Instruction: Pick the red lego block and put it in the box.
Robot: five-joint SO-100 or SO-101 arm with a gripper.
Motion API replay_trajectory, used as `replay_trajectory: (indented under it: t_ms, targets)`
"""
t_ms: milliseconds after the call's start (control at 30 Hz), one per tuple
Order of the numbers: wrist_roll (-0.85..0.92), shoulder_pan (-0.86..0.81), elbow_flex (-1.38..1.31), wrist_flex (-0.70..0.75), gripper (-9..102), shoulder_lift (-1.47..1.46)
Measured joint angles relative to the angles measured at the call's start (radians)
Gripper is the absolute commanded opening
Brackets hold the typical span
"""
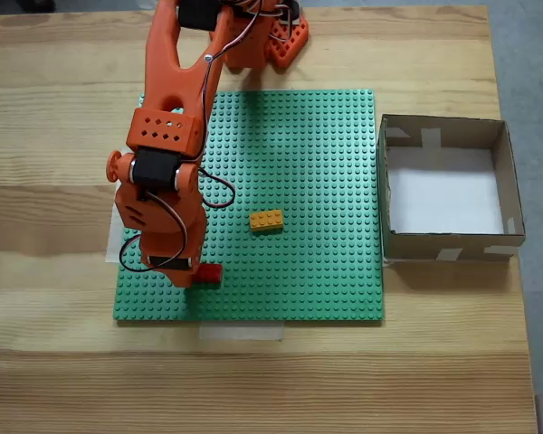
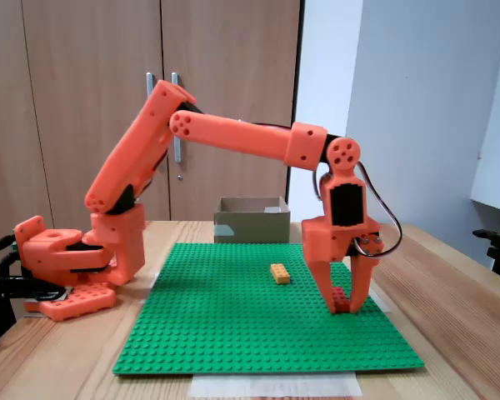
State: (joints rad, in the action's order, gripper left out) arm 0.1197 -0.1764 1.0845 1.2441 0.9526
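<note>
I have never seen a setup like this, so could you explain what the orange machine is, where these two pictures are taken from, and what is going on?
The orange machine is a small plastic robot arm standing on a wooden table. One fixed view looks down from above; the other looks across the table from the side. A green studded baseplate carries a small orange-yellow studded brick. The arm's two-finger gripper reaches down around a small red studded brick, fingers on either side. The square brown cardboard box waits beside the baseplate.
</note>
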Motion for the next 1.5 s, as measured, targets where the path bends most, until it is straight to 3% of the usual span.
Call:
replay_trajectory:
  t_ms: [467,1500]
  targets:
    - [0.000,-0.003,0.002,-0.008,2,0.000]
    - [0.002,-0.011,0.071,-0.028,-1,0.091]
